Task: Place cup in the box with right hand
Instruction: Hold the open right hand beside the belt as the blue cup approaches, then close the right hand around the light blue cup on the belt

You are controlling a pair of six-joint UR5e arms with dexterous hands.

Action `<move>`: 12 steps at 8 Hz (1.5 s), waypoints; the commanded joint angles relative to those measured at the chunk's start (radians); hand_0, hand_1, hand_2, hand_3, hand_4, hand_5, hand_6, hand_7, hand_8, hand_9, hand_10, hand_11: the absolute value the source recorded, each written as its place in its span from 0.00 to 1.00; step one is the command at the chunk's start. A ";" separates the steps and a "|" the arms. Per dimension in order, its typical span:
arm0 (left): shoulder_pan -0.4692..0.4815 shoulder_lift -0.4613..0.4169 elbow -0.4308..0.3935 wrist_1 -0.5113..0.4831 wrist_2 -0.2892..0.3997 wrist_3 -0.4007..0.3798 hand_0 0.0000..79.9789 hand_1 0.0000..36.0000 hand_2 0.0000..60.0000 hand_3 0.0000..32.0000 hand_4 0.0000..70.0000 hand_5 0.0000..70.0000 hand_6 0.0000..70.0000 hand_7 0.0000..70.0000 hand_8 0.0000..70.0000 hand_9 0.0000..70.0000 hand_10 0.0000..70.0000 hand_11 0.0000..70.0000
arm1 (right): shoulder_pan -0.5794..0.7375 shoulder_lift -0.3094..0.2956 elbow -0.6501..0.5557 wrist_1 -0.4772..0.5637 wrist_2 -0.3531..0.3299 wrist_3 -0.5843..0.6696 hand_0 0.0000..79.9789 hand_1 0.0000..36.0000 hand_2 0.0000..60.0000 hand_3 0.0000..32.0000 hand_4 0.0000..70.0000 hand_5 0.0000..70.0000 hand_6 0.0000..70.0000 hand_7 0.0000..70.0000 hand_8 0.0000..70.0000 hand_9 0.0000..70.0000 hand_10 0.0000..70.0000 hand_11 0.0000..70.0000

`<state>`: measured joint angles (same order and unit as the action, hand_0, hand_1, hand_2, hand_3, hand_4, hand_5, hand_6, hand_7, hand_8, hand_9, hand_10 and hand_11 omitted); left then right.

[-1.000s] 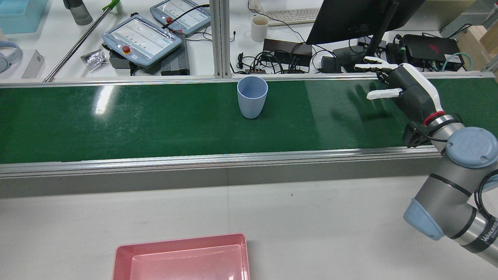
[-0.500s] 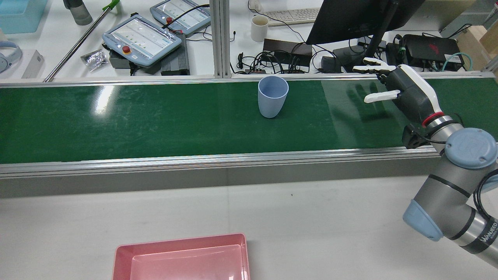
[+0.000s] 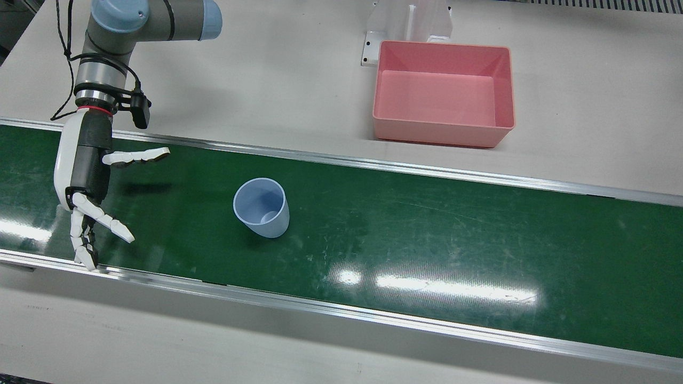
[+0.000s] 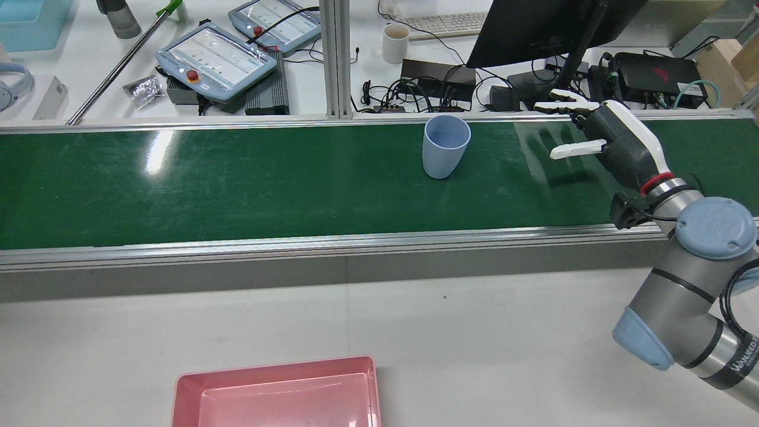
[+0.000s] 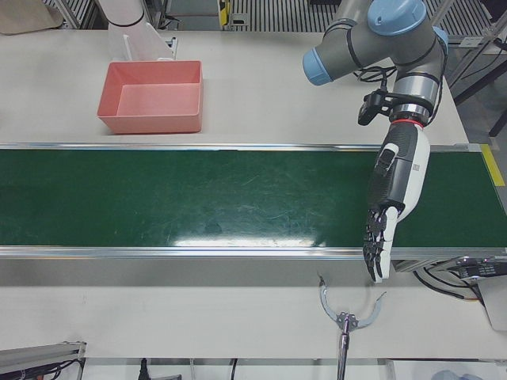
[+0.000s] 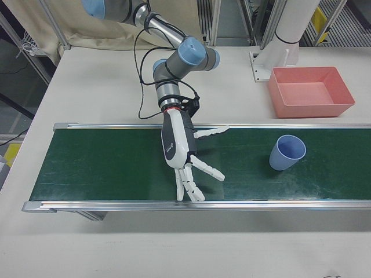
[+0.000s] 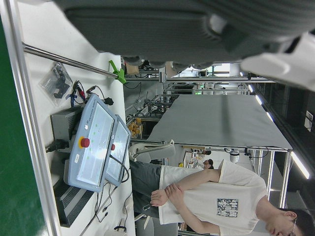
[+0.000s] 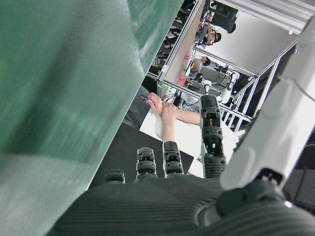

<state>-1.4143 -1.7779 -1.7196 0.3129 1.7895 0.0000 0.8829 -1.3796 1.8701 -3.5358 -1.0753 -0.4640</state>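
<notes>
A light blue cup (image 4: 446, 146) stands upright on the green belt (image 4: 237, 178), about midway between its rails. It also shows in the front view (image 3: 261, 209) and the right-front view (image 6: 287, 153). My right hand (image 4: 599, 139) is open, thumb and fingers spread, low over the belt and about a hand's length to the right of the cup; it shows in the front view (image 3: 88, 181) and the right-front view (image 6: 181, 153) too. The pink box (image 4: 276, 366) sits empty on the white table, also in the front view (image 3: 443, 133). My left hand (image 5: 392, 206) is open over the belt, far from the cup.
Aluminium rails (image 4: 356, 242) edge the belt. Beyond the far rail is a desk with teach pendants (image 4: 216, 59), a white mug (image 4: 395, 42), a monitor (image 4: 533, 29) and cables. A metal hook tool (image 5: 346, 317) lies on the front table.
The cup has travelled to the right along the belt, closer to my right hand. The right hand has barely moved, still open.
</notes>
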 commanded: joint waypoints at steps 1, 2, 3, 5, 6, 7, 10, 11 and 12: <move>0.000 0.000 0.000 0.000 0.001 0.000 0.00 0.00 0.00 0.00 0.00 0.00 0.00 0.00 0.00 0.00 0.00 0.00 | -0.001 0.001 0.003 0.000 0.000 -0.002 0.60 0.17 0.00 0.28 0.36 0.05 0.05 0.31 0.11 0.15 0.00 0.02; 0.000 0.000 0.000 0.000 0.001 0.000 0.00 0.00 0.00 0.00 0.00 0.00 0.00 0.00 0.00 0.00 0.00 0.00 | -0.002 0.001 0.003 0.000 0.000 -0.007 0.60 0.17 0.00 0.29 0.35 0.05 0.05 0.30 0.11 0.15 0.00 0.01; 0.000 0.000 0.000 0.000 0.001 0.000 0.00 0.00 0.00 0.00 0.00 0.00 0.00 0.00 0.00 0.00 0.00 0.00 | -0.002 0.004 0.004 0.000 0.000 -0.024 0.60 0.17 0.00 0.29 0.36 0.05 0.05 0.30 0.10 0.15 0.00 0.01; 0.000 0.000 0.000 0.000 0.001 0.000 0.00 0.00 0.00 0.00 0.00 0.00 0.00 0.00 0.00 0.00 0.00 0.00 | -0.015 0.002 0.003 0.000 0.000 -0.044 0.60 0.18 0.00 0.27 0.38 0.05 0.05 0.31 0.10 0.16 0.00 0.01; 0.000 0.000 0.000 0.000 0.001 0.000 0.00 0.00 0.00 0.00 0.00 0.00 0.00 0.00 0.00 0.00 0.00 0.00 | -0.019 0.002 0.003 0.000 0.000 -0.050 0.60 0.18 0.00 0.27 0.37 0.05 0.05 0.31 0.10 0.16 0.00 0.01; 0.000 0.000 0.000 0.000 0.001 0.000 0.00 0.00 0.00 0.00 0.00 0.00 0.00 0.00 0.00 0.00 0.00 0.00 | -0.019 0.002 0.003 0.000 0.000 -0.050 0.60 0.18 0.00 0.26 0.38 0.05 0.05 0.31 0.10 0.16 0.00 0.01; 0.000 0.000 0.000 0.000 0.001 0.000 0.00 0.00 0.00 0.00 0.00 0.00 0.00 0.00 0.00 0.00 0.00 0.00 | -0.015 -0.006 0.004 0.000 0.000 -0.048 0.60 0.18 0.00 0.28 0.37 0.05 0.05 0.31 0.10 0.16 0.00 0.01; 0.000 0.000 0.000 0.000 0.001 0.000 0.00 0.00 0.00 0.00 0.00 0.00 0.00 0.00 0.00 0.00 0.00 0.00 | -0.007 -0.007 0.004 0.000 0.000 -0.048 0.60 0.18 0.00 0.28 0.36 0.05 0.05 0.31 0.11 0.16 0.00 0.01; 0.000 0.000 0.000 0.000 0.001 0.000 0.00 0.00 0.00 0.00 0.00 0.00 0.00 0.00 0.00 0.00 0.00 0.00 | -0.001 -0.009 0.004 0.000 0.000 -0.048 0.60 0.19 0.00 0.29 0.36 0.05 0.05 0.31 0.11 0.16 0.00 0.01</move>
<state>-1.4145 -1.7779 -1.7196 0.3129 1.7901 0.0000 0.8698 -1.3844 1.8744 -3.5358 -1.0755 -0.5128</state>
